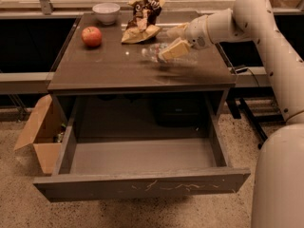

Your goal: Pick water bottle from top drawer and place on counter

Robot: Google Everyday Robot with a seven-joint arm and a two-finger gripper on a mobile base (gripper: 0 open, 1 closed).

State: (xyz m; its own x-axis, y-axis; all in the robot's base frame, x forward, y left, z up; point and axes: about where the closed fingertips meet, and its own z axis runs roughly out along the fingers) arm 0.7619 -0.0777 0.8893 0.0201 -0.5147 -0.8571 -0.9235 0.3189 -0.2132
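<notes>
The water bottle is clear and crinkled and lies sideways, cap to the left, low over the right half of the counter. My gripper reaches in from the right on the white arm, with its tan fingers open just above the bottle's body. I cannot tell whether the bottle touches the counter. The top drawer is pulled fully open below the counter and holds nothing; its front panel has pale scratch marks.
On the counter's back edge stand a red apple, a white bowl and a crumpled brown snack bag. An open brown cardboard box sits on the floor left of the cabinet. My robot's white body fills the right edge.
</notes>
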